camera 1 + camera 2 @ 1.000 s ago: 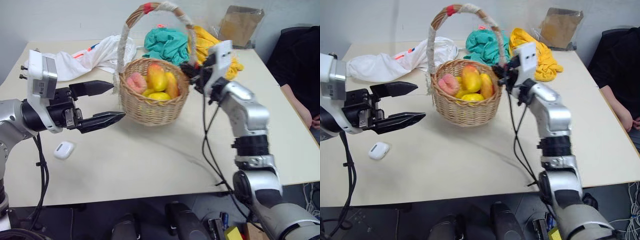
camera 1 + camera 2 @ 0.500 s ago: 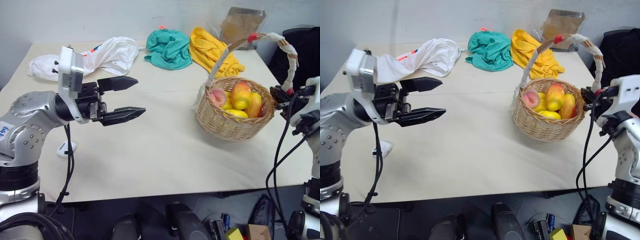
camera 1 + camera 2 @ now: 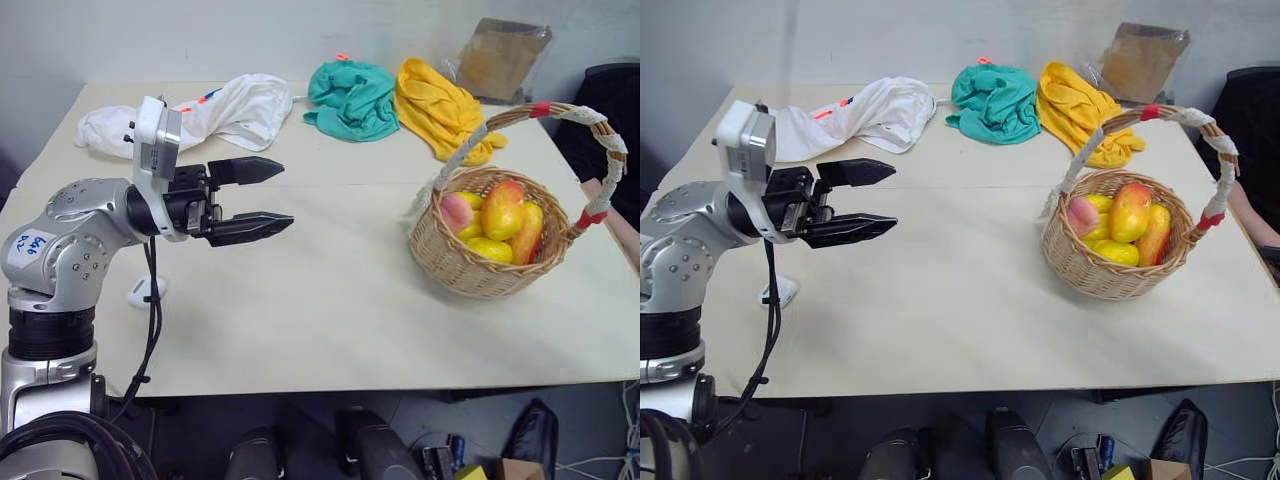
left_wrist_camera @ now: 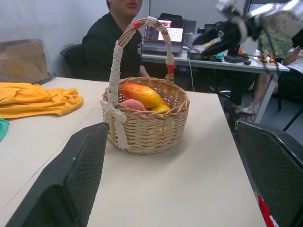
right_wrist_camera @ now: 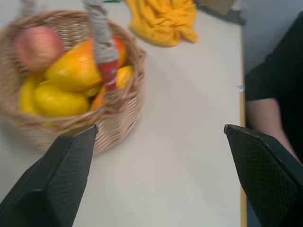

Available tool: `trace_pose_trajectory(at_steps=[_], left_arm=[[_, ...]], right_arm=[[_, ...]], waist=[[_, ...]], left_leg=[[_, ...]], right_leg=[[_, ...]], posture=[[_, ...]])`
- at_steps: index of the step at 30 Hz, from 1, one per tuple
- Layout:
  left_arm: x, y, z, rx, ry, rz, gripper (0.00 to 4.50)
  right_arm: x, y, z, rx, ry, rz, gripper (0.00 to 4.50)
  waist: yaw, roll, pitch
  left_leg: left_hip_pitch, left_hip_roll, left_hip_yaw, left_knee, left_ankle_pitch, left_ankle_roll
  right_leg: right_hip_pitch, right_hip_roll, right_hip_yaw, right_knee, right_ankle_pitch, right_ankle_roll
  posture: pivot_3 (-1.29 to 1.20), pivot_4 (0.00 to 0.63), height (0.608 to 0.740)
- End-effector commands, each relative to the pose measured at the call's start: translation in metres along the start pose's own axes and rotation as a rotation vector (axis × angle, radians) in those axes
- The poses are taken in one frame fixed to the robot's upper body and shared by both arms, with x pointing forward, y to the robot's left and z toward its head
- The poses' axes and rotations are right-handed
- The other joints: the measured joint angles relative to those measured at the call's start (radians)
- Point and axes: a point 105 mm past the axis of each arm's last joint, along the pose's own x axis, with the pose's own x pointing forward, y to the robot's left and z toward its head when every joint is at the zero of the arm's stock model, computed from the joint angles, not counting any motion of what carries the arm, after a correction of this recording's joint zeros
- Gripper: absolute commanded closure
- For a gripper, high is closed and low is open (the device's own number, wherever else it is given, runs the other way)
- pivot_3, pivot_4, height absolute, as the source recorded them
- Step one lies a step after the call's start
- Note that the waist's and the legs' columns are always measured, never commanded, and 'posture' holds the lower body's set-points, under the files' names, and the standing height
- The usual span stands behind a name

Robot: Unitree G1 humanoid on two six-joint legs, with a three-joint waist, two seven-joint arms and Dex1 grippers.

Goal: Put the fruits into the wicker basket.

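Fruits sit in the wicker basket (image 3: 490, 255) at the right of the head view, where you see the pink peach (image 3: 457, 211) on the basket's left side and the red-blushed mango (image 3: 505, 209) just beside it, with more yellow fruit underneath. The basket stands upright on the desk (image 3: 330, 320), with its cloth-wrapped handle (image 3: 540, 108) arching over the fruit.

Nearest to you, at the left of the frame, the left gripper (image 3: 262, 192) hangs above the desk with its fingers (image 3: 245, 228) spread apart and nothing between them, pointing toward the basket but well apart from it. A small white case (image 3: 146, 291) lies on the desk below that arm.

In the right wrist view, the right gripper (image 5: 161, 156) has its fingers (image 5: 61, 175) wide apart and empty, with the basket near them but not touching.

At the far edge of the desk you see a white cloth (image 3: 215, 108), a teal cloth (image 3: 352, 98), a yellow cloth (image 3: 440, 105) and a brown bag (image 3: 503, 60). A person in black (image 4: 111, 47) sits beyond the desk.
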Motion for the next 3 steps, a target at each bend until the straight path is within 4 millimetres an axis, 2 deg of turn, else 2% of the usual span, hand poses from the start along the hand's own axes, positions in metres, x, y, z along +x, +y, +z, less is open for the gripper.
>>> trace_pose_trajectory(at_steps=[1,3], left_arm=[[-0.0058,-0.0001,0.0074,0.048,0.015,-0.022,0.00],[-0.0047,0.0012,0.0076,0.055,0.020,-0.037,0.00]], right_arm=[[-0.0246,0.0007,0.0193,0.028,-0.041,0.068,0.04],[-0.0199,0.0008,0.0193,0.032,-0.043,0.078,0.04]], waist=[[-0.007,-0.001,0.000],[-0.013,-0.001,0.000]], left_leg=[[0.002,0.000,0.000,-0.001,0.000,0.000],[0.005,0.000,0.001,-0.002,0.000,0.001]], right_leg=[[0.002,-0.001,0.000,0.000,0.000,0.000],[0.005,-0.002,0.001,0.000,0.001,0.001]], posture=[[0.00,0.150,0.740],[0.00,0.150,0.740]])
